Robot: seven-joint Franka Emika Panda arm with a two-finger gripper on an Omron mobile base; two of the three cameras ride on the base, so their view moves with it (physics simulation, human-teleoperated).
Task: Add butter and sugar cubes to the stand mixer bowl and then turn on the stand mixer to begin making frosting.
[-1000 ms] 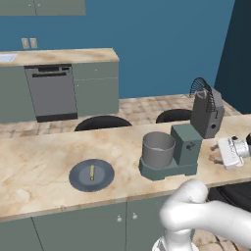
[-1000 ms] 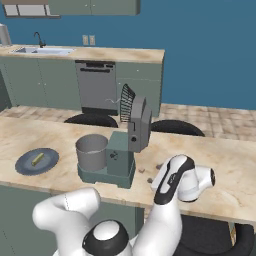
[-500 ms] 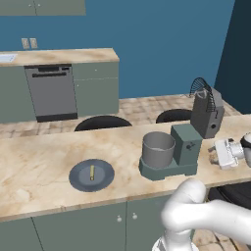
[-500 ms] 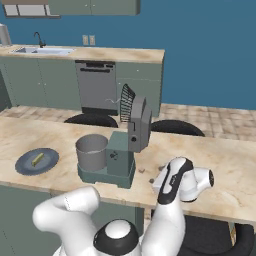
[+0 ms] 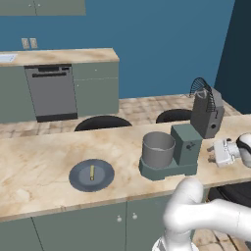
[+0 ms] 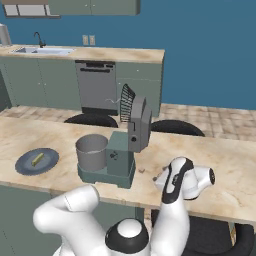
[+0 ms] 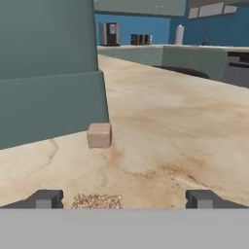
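**A:** On the bench (image 5: 39, 166), left base view: where does everything sit?

**B:** The stand mixer (image 5: 188, 147) stands mid-bench with its head tipped back, the stand mixer bowl (image 5: 158, 149) on its base. The butter (image 5: 91, 172), a thin yellow stick, lies on the dark plate (image 5: 78, 179) well to the left, its long axis running roughly away from the robot. The claw (image 5: 213, 153) hangs low, just right of the mixer, pointing towards it.

**A:** And from the right base view?

**B:** Same layout: the butter is far left, and the claw (image 6: 161, 176) is low over the bench beside the mixer's base. A small speck on the bench near it is probably a sugar cube (image 6: 142, 170).

**A:** The hand view?

**B:** One pale brown sugar cube sits straight ahead, touching or just beside the mixer's wall. A speckled one (image 7: 97, 201) lies between the finger tips (image 7: 46, 199), which stand wide apart, gripping nothing. I judge this nearer cube the target: a short advance, then close.
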